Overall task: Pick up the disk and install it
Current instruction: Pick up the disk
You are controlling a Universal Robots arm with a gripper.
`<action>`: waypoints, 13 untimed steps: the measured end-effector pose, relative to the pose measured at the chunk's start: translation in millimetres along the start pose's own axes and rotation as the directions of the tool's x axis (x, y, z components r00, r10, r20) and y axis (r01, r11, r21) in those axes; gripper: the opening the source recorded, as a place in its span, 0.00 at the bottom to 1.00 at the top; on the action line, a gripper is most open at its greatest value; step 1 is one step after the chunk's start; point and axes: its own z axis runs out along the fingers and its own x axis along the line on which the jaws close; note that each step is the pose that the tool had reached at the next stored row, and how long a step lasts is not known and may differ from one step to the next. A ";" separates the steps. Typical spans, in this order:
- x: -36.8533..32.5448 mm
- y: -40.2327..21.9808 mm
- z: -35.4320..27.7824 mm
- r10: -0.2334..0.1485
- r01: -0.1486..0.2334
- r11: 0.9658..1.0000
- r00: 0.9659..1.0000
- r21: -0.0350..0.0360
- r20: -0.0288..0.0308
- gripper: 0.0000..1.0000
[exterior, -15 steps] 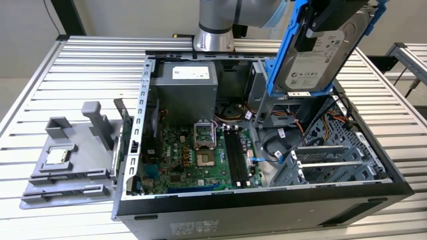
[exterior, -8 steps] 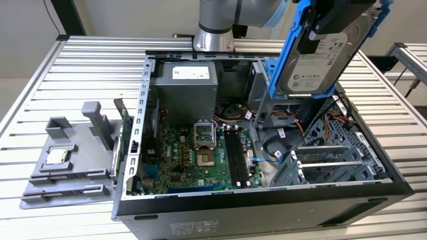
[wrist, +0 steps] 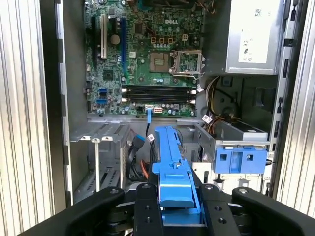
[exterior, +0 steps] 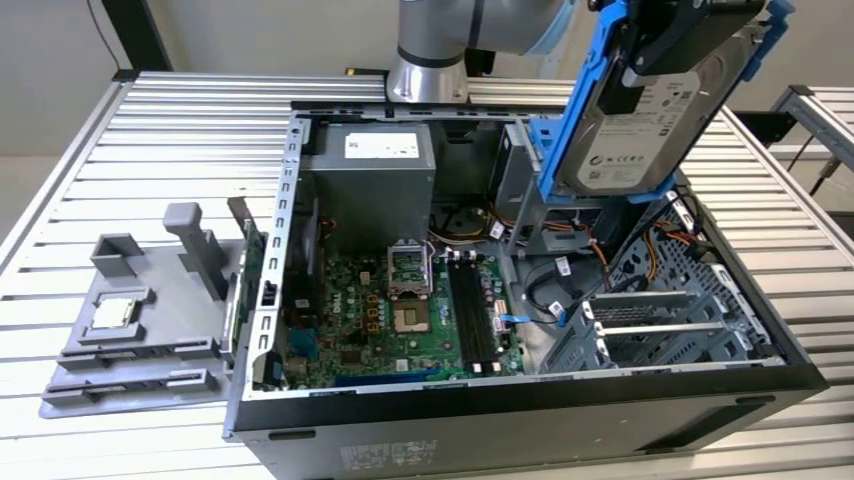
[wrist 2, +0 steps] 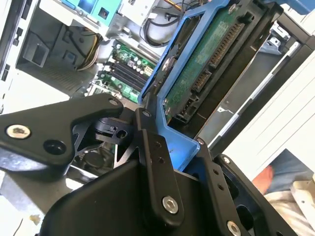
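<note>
Hovering above open computer case (exterior: pixel 534 420), end effector (exterior: pixel 678 40) clamped on disk (exterior: pixel 647 125), pinching blue carrier (exterior: pixel 566 125) at upper end. Disk hangs tilted, label toward exterior camera, lower edge well clear of drive cage (exterior: pixel 567 215) on exterior view's right. Second wrist view shows green circuit side and connector (wrist 2: pixel 209 69). My read: step in hand is lining disk up with bay. Doing it well means squaring carrier rails to cage walls, minding loose cables (exterior: pixel 654 240) beneath, staying clear of motherboard (exterior: pixel 387 300), holding firm grip.
</note>
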 end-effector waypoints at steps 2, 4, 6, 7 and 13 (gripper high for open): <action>0.5 -0.1 0.0 0.001 -0.001 1.000 1.000 0.000 0.000 0.00; 1.3 -0.3 0.0 0.004 -0.004 1.000 1.000 0.000 0.000 0.00; 2.5 -0.4 0.0 0.009 -0.009 1.000 1.000 0.000 -0.001 0.00; 3.4 -0.4 0.0 0.011 -0.011 1.000 1.000 0.000 -0.001 0.00; 9.7 -1.6 -0.1 0.019 -0.019 1.000 1.000 0.001 -0.002 0.00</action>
